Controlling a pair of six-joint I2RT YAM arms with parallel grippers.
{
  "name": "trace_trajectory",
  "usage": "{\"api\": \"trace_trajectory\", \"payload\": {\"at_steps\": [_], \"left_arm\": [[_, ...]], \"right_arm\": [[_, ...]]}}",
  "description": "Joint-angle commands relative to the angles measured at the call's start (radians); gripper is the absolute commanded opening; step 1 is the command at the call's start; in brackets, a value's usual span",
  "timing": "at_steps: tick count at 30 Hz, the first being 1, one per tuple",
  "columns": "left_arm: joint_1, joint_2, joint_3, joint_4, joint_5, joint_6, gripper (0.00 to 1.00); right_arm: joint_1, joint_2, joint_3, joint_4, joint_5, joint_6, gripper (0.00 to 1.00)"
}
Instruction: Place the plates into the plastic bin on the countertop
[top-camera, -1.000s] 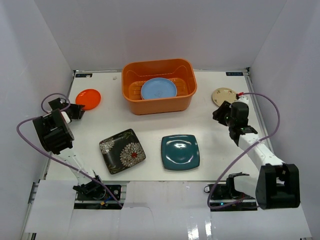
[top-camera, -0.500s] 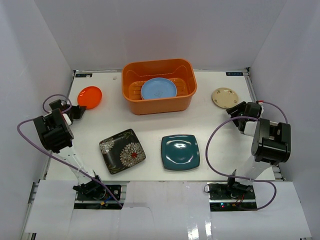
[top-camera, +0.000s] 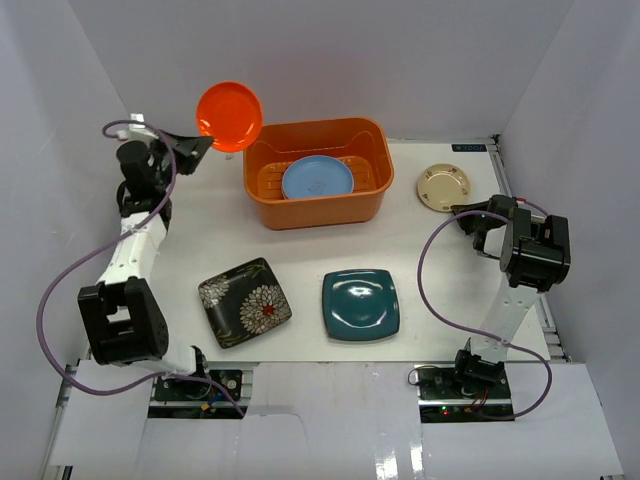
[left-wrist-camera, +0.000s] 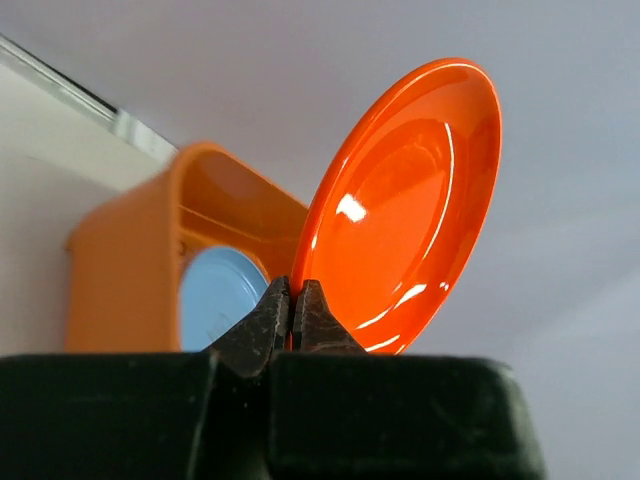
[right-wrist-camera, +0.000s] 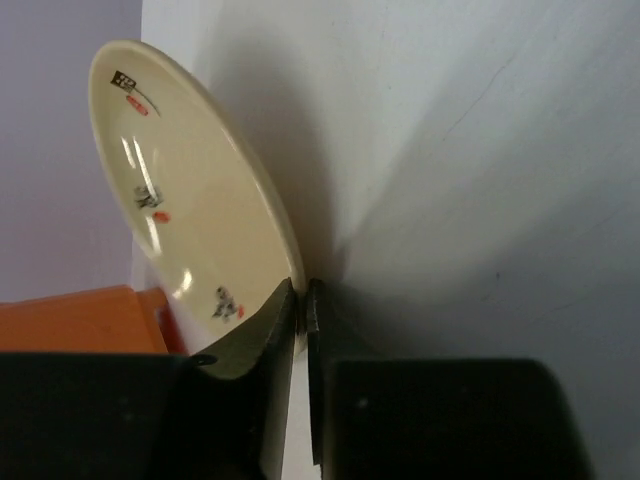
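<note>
My left gripper (top-camera: 205, 140) (left-wrist-camera: 293, 300) is shut on the rim of the orange-red plate (top-camera: 229, 116) (left-wrist-camera: 410, 200), held tilted in the air by the left rear corner of the orange plastic bin (top-camera: 318, 212) (left-wrist-camera: 120, 270). A light blue plate (top-camera: 317, 178) (left-wrist-camera: 215, 295) lies inside the bin. My right gripper (top-camera: 463, 212) (right-wrist-camera: 303, 300) is shut on the near rim of the small cream plate (top-camera: 446, 187) (right-wrist-camera: 180, 190) at the right of the white countertop (top-camera: 430, 260). A black flowered square plate (top-camera: 245, 301) and a dark teal square plate (top-camera: 360, 303) lie in front of the bin.
White walls close in the countertop on the left, back and right. The right arm's purple cable (top-camera: 430, 290) loops over the countertop beside the teal plate. The left arm's base (top-camera: 225, 383) stands at the near left edge.
The left gripper shut on the orange-red plate and lifted it from the left of the countertop up beside the bin. The right gripper shut on the cream plate's rim.
</note>
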Motion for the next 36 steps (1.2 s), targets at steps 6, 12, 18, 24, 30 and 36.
{"api": "trace_trajectory", "payload": {"at_steps": [6,12,18,24,30,36], "left_arm": [[-0.322,0.231,0.334,-0.351,-0.082,0.198,0.00],[-0.438,0.522,0.768,-0.685,-0.117,0.332,0.00],[-0.469,0.702,1.051,-0.897,-0.259,0.431,0.00],[-0.491,0.828,1.175,-1.036,-0.296,0.503,0.00],[-0.492,0.860,1.157,-1.042,-0.246,0.511,0.36],[-0.491,0.843,1.178,-1.022,-0.175,0.489,0.67]], "right_arm": [[-0.011,-0.177,-0.088,0.085,-0.013,0.013,0.08],[-0.014,-0.504,-0.127,0.044,-0.081,-0.094,0.08],[0.018,-0.788,-0.132,-0.160,-0.084,-0.209,0.08],[0.161,-0.876,0.012,-0.364,-0.076,-0.346,0.08],[0.371,-0.799,0.230,-0.519,-0.015,-0.452,0.08],[0.512,-0.672,0.342,-0.576,0.068,-0.481,0.08]]}}
